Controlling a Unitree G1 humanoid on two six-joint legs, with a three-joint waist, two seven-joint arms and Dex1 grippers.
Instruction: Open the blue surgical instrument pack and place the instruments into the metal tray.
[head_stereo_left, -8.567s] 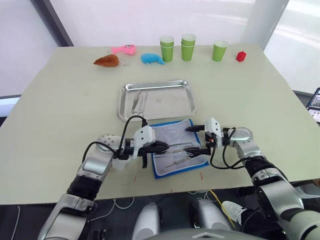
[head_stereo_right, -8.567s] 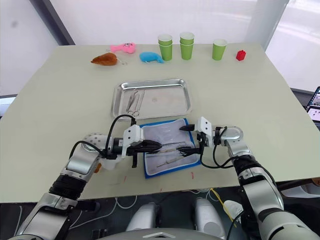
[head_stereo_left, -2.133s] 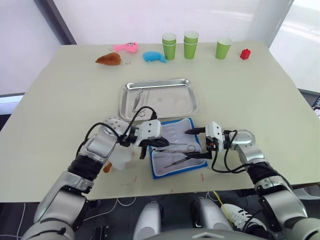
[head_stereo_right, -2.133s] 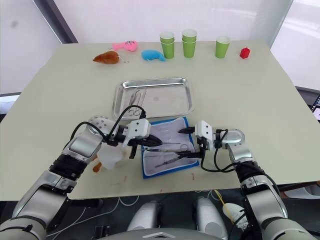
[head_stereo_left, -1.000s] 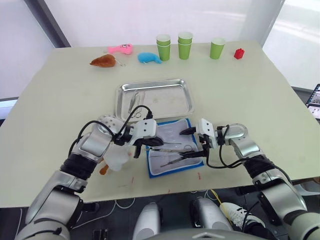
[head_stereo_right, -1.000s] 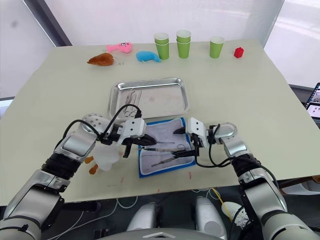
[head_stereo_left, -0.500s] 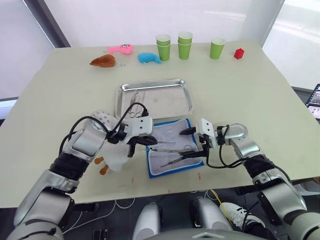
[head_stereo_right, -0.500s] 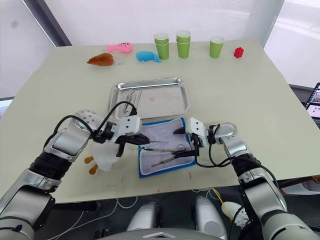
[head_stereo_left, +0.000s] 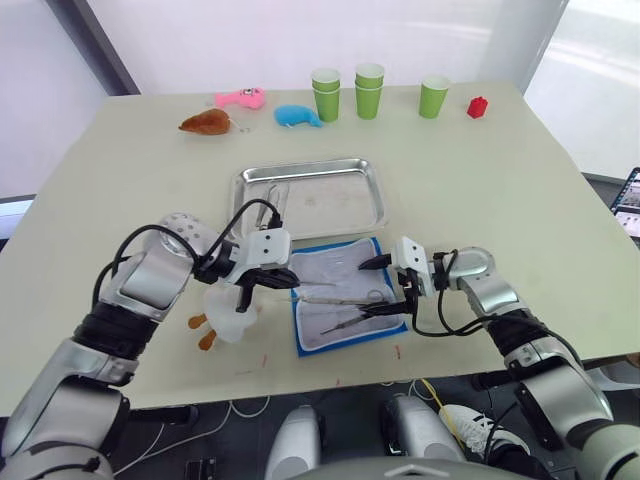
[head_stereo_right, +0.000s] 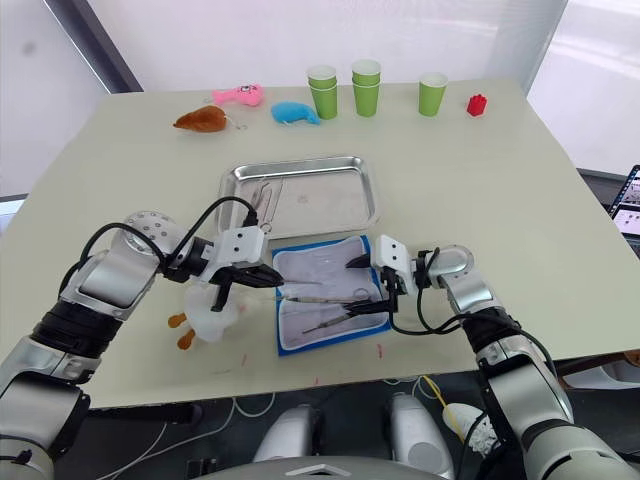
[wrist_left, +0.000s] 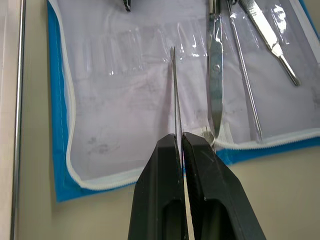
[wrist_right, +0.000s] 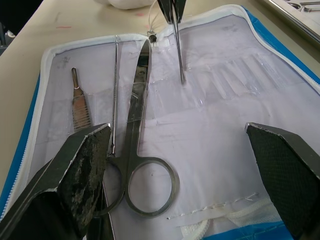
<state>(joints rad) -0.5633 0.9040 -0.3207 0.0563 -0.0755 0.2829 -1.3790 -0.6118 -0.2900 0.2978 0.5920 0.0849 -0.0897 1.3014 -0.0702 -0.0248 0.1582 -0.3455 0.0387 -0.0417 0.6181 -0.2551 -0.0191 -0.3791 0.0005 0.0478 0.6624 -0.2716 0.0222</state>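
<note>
Left gripper (wrist_left: 180, 145) is seen clamped on a pair of thin tweezers (wrist_left: 174, 90) over the opened blue surgical instrument pack (head_stereo_left: 345, 300) — its gripped end is hidden between the fingers. Since half a second ago it has been drawn leftward; the right gripper (wrist_right: 185, 150) is held wide over the scissors (wrist_right: 142, 160), just before the metal tray (head_stereo_left: 312, 197).

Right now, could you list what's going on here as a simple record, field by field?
Pack: the blue surgical instrument pack lies open on the table, lining up.
Left gripper: left gripper shut on a pair of thin tweezers, held over the pack's lining.
Right gripper: right gripper open, poised over the pack's near right side.
In the pack: scissors, plus other thin tools.
Tray: the metal tray beyond the pack, already holding some instruments.
Far edge: green cups, plush toys.
</note>
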